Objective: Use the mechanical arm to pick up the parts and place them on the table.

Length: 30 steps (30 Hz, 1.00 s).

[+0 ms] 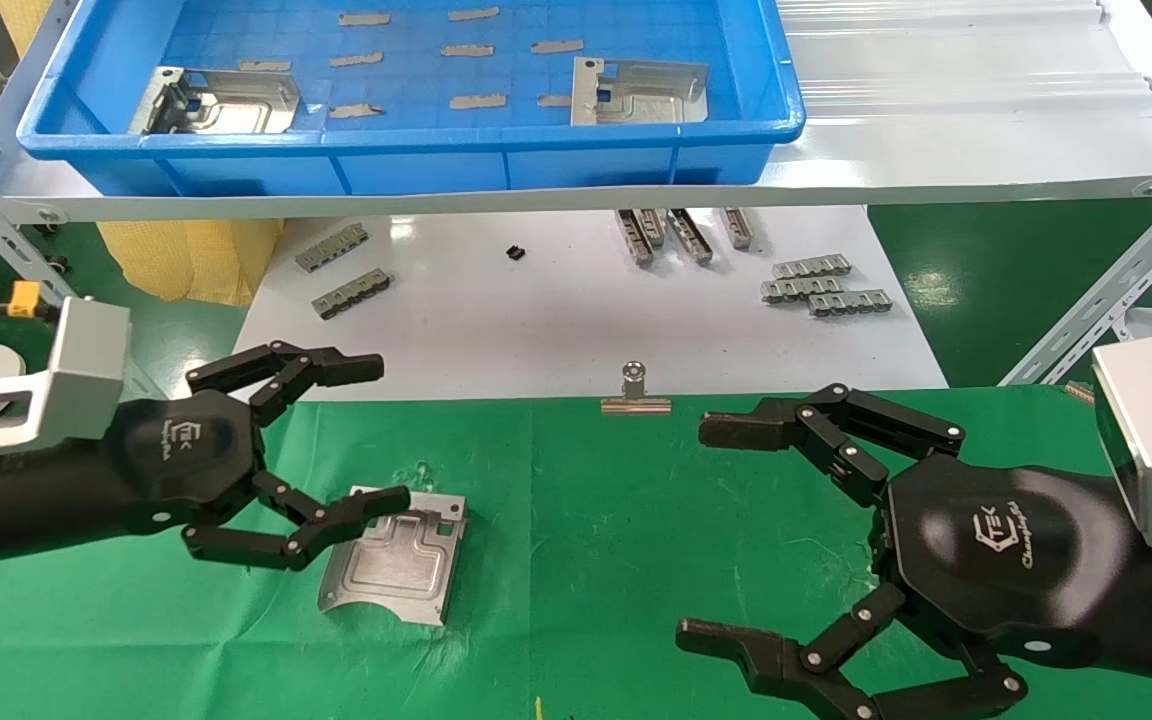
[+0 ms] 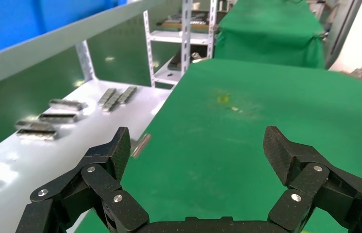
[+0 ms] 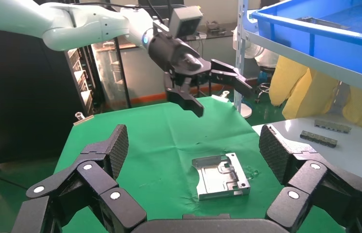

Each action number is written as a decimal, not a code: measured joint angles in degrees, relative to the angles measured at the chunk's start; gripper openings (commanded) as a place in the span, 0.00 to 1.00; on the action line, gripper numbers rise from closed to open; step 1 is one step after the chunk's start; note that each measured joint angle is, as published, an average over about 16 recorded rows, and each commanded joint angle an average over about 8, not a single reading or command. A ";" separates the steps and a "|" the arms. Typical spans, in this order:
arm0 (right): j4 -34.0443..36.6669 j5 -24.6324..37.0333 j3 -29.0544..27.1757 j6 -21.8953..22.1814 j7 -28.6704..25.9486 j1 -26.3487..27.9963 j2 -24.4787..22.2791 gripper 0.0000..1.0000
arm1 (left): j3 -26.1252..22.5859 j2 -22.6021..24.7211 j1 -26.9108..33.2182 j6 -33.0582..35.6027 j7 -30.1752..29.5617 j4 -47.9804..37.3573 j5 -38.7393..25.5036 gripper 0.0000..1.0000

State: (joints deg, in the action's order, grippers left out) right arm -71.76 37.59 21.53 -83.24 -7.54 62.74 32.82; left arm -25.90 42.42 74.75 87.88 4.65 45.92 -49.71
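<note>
One shiny silver part (image 1: 396,560) lies flat on the green table (image 1: 586,520); the right wrist view shows the same part (image 3: 220,175). My left gripper (image 1: 386,432) hangs open just above and left of it, holding nothing. In the right wrist view that gripper (image 3: 220,97) is clearly raised off the cloth. The left wrist view shows only bare table (image 2: 247,111) between the open left gripper (image 2: 199,150). My right gripper (image 1: 693,530) is open and empty over the cloth at the right, facing the part (image 3: 194,145). Two more parts (image 1: 221,100) (image 1: 641,92) lie in the blue tray (image 1: 406,135).
The blue tray sits on a raised shelf with slanted metal struts (image 1: 1116,280). Under it, a white board (image 1: 556,310) carries grey comb-like strips (image 1: 826,285) (image 1: 341,270). A silver binder clip (image 1: 635,390) holds the cloth's far edge. Thin grey slivers (image 1: 466,50) lie in the tray.
</note>
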 measured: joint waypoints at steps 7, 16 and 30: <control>0.00 0.00 0.00 0.00 0.00 0.00 0.00 1.00 | 3.20 -2.40 -4.27 -0.71 -4.99 8.96 2.54 1.00; 0.00 0.00 0.00 0.00 0.00 0.00 0.00 1.00 | 7.19 -5.39 -9.60 -1.59 -11.21 20.14 5.72 1.00; 0.02 -0.02 0.00 0.02 0.01 -0.01 -0.01 1.00 | 10.52 -7.87 -14.02 -2.32 -15.95 29.25 8.44 1.00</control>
State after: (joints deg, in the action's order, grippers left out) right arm -71.74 37.58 21.53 -83.22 -7.53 62.73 32.81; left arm -15.38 34.55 60.73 85.56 -11.30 75.17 -41.27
